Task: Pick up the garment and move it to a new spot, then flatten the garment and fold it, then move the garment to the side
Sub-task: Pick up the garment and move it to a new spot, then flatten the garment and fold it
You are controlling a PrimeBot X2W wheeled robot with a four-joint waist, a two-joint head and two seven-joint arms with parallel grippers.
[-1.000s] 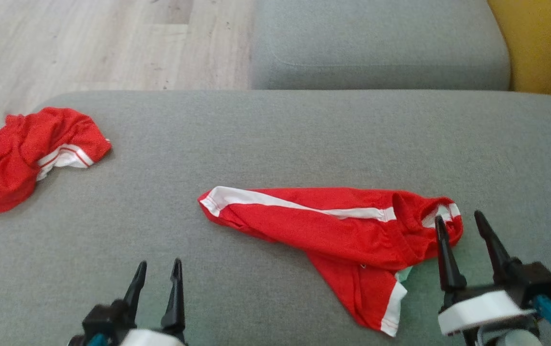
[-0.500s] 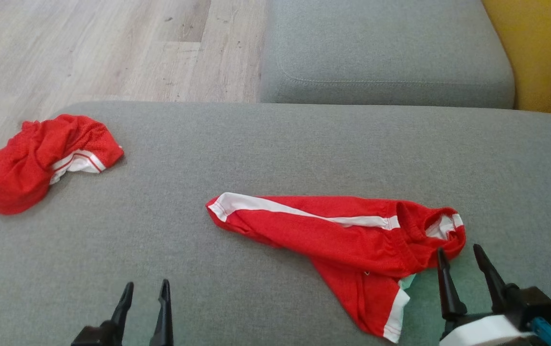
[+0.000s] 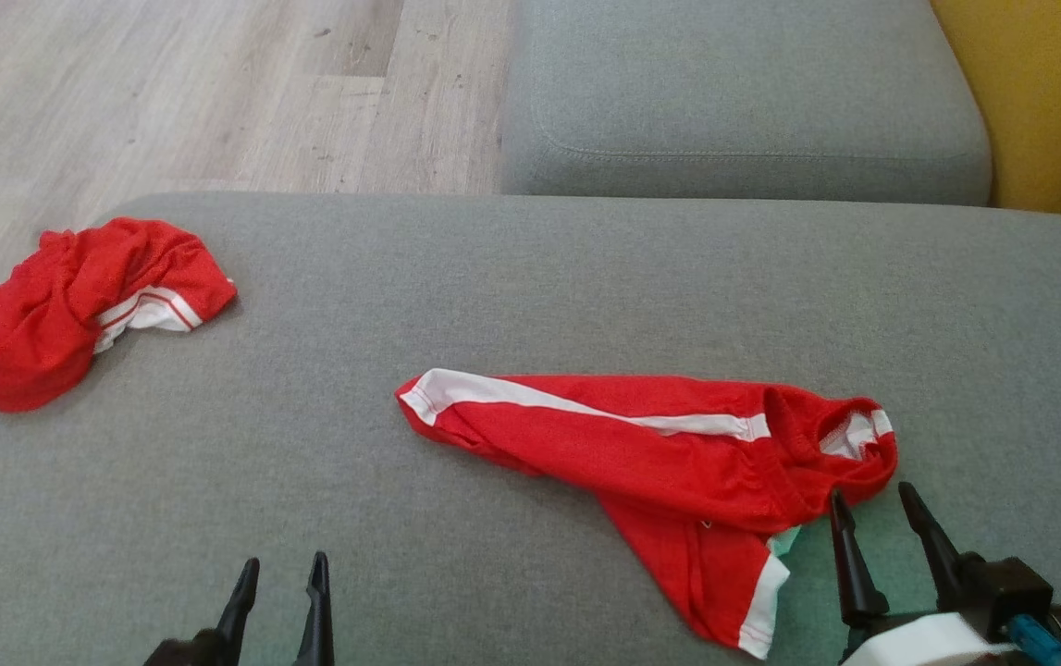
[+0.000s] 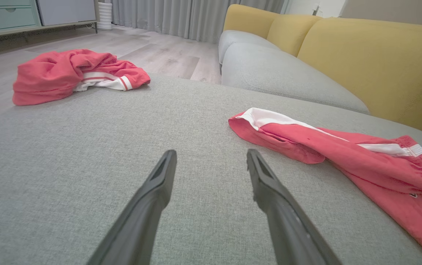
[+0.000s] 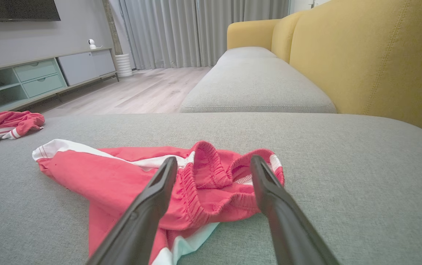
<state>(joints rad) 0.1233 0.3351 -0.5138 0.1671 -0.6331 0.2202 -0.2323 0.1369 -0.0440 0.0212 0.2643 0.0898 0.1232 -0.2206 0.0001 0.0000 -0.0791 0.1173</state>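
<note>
A red garment with white side stripes, a pair of shorts, lies loosely spread on the middle of the grey cushion. Its elastic waistband points right. My right gripper is open just short of that waistband, with nothing between its fingers. In the right wrist view the garment bunches right in front of the right gripper. My left gripper is open over bare cushion, left of the garment's white hem. The left wrist view has the left gripper empty and the garment off to its right.
A second red garment lies crumpled at the cushion's far left edge, beside the wooden floor. Another grey seat cushion sits behind, with the yellow sofa back on the right. A low cabinet stands across the room.
The head camera has shifted a little. Both grippers have drawn back toward me; the right fingertips, earlier alongside the waistband, now sit just short of it. Neither garment has moved.
</note>
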